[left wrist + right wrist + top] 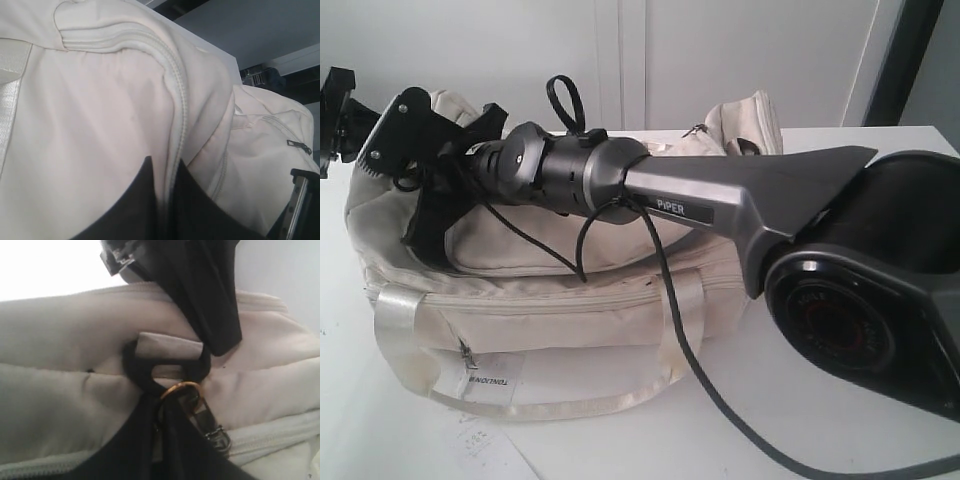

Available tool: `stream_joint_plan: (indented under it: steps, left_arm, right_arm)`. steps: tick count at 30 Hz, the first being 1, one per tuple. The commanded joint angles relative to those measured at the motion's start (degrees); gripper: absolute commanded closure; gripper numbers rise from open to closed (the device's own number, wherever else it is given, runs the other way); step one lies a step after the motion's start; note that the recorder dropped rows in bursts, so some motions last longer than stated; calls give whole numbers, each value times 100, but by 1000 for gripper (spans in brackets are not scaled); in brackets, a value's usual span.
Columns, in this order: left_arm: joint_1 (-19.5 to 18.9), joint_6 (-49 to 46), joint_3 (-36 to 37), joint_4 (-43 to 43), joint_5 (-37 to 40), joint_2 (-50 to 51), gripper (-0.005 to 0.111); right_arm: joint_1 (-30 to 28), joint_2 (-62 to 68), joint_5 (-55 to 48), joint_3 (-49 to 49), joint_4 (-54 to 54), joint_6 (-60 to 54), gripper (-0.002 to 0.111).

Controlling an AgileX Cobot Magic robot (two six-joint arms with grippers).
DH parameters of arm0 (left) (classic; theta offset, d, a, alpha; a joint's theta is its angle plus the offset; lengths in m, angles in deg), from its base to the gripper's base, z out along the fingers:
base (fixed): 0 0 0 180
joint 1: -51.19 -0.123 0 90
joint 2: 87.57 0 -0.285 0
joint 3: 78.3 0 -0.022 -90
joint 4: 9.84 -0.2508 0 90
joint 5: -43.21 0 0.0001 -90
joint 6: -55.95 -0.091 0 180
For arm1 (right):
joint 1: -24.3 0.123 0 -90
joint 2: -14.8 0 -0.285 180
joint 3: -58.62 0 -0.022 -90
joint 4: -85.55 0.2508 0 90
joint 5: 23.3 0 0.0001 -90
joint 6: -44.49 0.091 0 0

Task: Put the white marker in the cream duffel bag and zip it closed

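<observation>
Reaching across the duffel bag (570, 310) on the tabletop (620, 450), the right pincer (161, 407) appears pressed together on the gold ring (172, 388) of the zipper pull (216, 436), just beside a black D-ring (131, 365), likely to draw the zipper. The left pincer (165, 169) pinches a fold of soft cream cloth along the ribbed zipper seam, probably holding it taut. The white marker is out of sight, perhaps inside. The handles (390, 330) gleam like satin.

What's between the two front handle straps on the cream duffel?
On the cream duffel bag, exterior view: between the handle straps runs a zipper line, with a small zipper pull and a paper tag below it.
</observation>
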Motion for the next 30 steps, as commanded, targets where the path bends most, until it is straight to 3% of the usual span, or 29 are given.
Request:
stream_joint_plan:
  steps: [1, 13, 30]
  left_arm:
    - [-139, 35, -26, 135, 304, -29, 107]
    - [-255, 35, -26, 150, 302, -29, 107]
    - [-264, 35, -26, 174, 279, -29, 107]
  right_arm:
    - [-56, -221, -124, 22, 31, 402, 108]
    - [-69, -532, -895, 22, 8, 1777, 108]
    - [-69, -801, -2389, 22, -857, 1811, 108]
